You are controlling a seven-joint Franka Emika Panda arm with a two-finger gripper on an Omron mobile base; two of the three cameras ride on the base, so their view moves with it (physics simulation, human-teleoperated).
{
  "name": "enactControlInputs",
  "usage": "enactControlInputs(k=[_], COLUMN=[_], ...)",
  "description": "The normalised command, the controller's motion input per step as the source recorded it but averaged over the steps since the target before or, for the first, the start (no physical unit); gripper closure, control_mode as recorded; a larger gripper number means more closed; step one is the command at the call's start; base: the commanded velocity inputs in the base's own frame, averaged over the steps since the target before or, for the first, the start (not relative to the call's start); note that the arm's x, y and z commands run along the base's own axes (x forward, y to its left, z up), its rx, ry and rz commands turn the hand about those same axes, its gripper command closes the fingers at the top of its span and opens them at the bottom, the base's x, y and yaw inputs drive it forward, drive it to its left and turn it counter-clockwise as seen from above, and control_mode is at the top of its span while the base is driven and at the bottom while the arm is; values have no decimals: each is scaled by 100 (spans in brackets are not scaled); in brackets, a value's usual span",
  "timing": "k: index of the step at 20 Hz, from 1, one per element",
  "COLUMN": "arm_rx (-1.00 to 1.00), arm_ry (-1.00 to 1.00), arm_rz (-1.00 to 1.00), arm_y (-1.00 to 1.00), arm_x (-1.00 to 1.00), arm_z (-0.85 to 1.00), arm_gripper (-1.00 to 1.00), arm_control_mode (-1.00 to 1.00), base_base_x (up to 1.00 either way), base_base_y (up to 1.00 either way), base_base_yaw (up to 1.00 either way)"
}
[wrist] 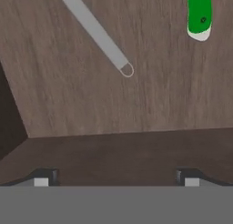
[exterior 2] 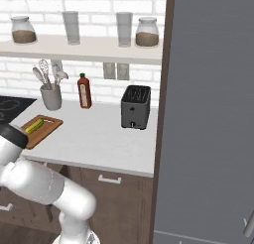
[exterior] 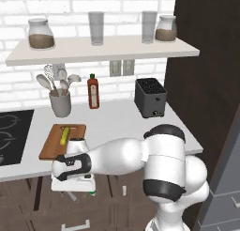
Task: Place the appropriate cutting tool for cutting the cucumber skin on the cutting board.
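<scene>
Spread wide and grasping nothing, the gripper [wrist: 116, 176] is seen in the hand view with its two dark tips at opposite lower corners, pointed down into an open wooden drawer [wrist: 136, 109]. One counter [exterior: 112, 124] is shown in the base views, with one shelf [exterior: 103, 50] above it carrying two jars [exterior: 41, 34] and two glasses [exterior: 96, 28]. One toaster [exterior: 150, 97] is set at the counter's right. One cutting board [exterior: 52, 143] is laid at the counter's left front, with one cucumber [exterior: 64, 135] resting on it. One utensil holder [exterior: 60, 103] and one sauce bottle [exterior: 93, 91] are placed behind. On the drawer floor one cutting tool [wrist: 95, 34] is lying diagonally, well apart from one green-handled knife [wrist: 199, 13].
</scene>
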Motion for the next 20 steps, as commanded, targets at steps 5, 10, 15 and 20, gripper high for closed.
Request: enactControlInputs(k=[5, 10, 15, 20], arm_rx=[-6, -8, -3, 0], arm_ry=[4, 5, 9, 13], arm_rz=[0, 0, 0, 0], arm_y=[21, 24, 3, -2], arm_x=[2, -4, -66, -97], arm_z=[-50, -36, -1, 0], arm_gripper=[-100, -100, -100, -100], arm_control_mode=[-100, -100, -100, -100], base_base_x=[0, 0, 0, 0], base_base_y=[0, 0, 0, 0], base_base_yaw=[0, 0, 0, 0])
